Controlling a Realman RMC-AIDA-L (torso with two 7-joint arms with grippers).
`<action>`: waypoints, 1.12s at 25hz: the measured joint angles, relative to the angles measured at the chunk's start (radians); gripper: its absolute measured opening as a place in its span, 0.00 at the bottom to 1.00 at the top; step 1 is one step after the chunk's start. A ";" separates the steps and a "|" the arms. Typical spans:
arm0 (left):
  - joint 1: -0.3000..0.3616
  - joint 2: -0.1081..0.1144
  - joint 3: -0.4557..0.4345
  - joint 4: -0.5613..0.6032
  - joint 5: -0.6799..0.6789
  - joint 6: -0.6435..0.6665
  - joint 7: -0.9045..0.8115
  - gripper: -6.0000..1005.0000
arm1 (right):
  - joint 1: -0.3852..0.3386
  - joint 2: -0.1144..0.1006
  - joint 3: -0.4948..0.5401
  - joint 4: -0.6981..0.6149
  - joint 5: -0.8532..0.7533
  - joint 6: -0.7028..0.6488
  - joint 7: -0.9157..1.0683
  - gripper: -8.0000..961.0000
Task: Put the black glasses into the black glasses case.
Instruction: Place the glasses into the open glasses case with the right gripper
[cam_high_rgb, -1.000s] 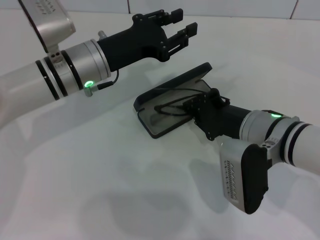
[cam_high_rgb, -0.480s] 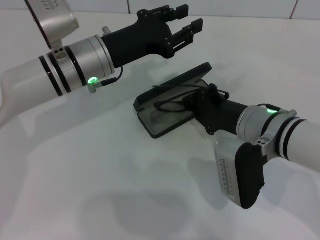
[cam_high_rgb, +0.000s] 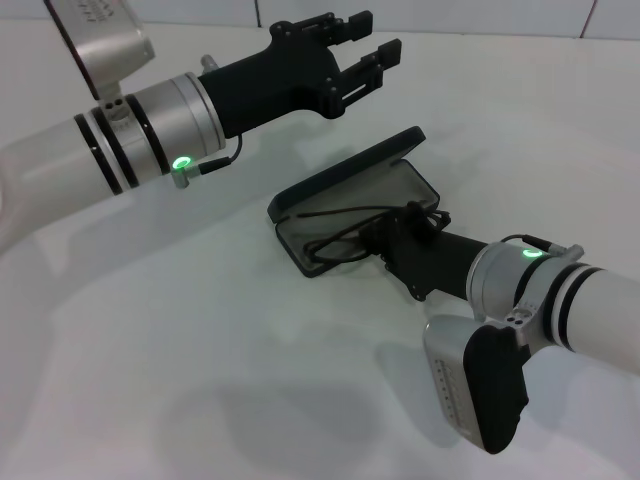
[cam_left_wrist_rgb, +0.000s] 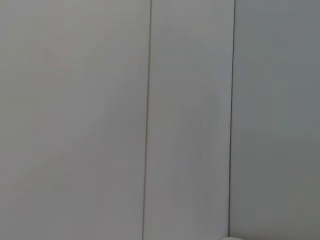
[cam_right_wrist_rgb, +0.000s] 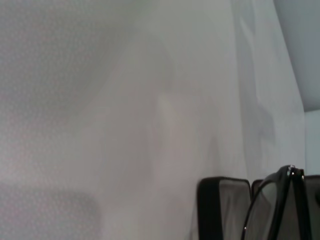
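One open black glasses case (cam_high_rgb: 345, 205) contains the black glasses (cam_high_rgb: 340, 232), right fingers (cam_high_rgb: 385, 232) gripping them.

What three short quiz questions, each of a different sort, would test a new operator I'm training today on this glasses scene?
1. True or false: the black glasses case lies open on the white table.
2. Which pincer is at the black glasses? A) left pincer B) right pincer
3. Fill in: the left pincer is raised beyond the case, its fingers ____.

Key
1. True; the grey lining shows.
2. B; the right pincer is at the case's near edge, where the glasses lie over the tray.
3. Open, holding nothing.
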 joint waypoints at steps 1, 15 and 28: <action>-0.002 -0.001 0.000 0.000 0.000 0.000 0.002 0.48 | 0.000 0.000 0.002 0.003 -0.002 0.004 0.000 0.13; -0.003 -0.002 -0.003 0.004 -0.012 0.001 0.007 0.48 | 0.053 0.000 0.025 0.051 -0.012 0.023 -0.010 0.14; 0.006 -0.004 -0.005 0.009 -0.024 0.000 0.007 0.48 | 0.069 0.000 0.032 0.083 -0.011 0.075 -0.052 0.14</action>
